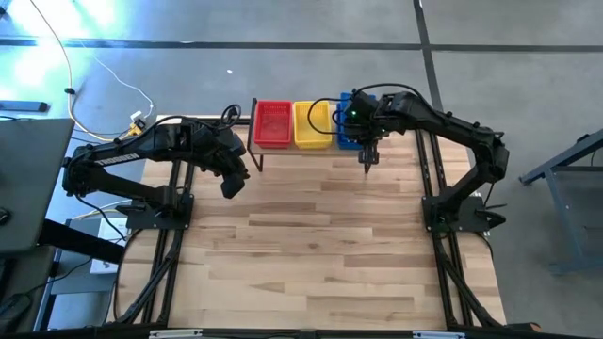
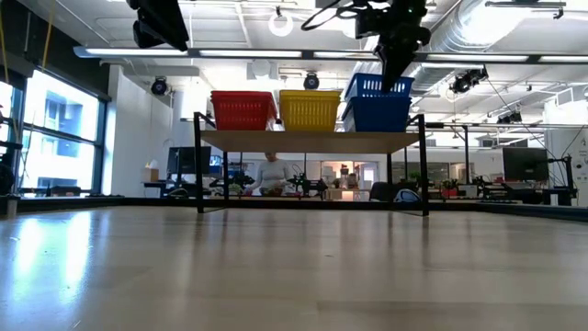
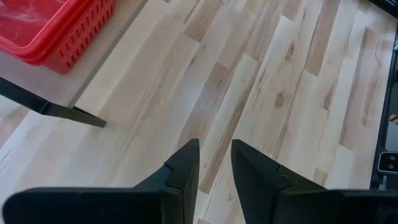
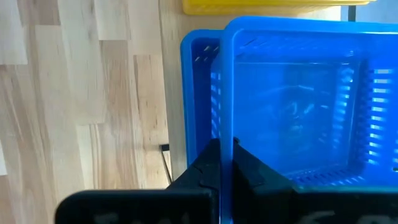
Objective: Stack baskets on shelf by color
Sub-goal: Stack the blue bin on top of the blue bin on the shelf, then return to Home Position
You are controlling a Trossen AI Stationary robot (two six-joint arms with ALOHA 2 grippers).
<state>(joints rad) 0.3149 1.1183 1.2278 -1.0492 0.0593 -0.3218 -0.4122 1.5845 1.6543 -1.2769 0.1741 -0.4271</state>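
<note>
Now your right gripper [image 4: 226,163] is pinching the top blue basket's [image 4: 292,93] thin rim above the shelf [image 2: 312,141], skewed over the blue stack; it's looking light and flexible, so keep gripping the rim's middle. Your left gripper [image 3: 214,163] is hanging parted, empty.

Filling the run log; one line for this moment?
right gripper: shut on top blue basket rim | left gripper: open, empty | shelf: red, yellow stacks

White cable [image 1: 94,71] on grey floor; person [image 2: 272,175] beyond the wooden tabletop [image 1: 320,245].

Red [image 1: 273,123], yellow [image 1: 312,124], blue baskets [image 2: 378,107]
</note>
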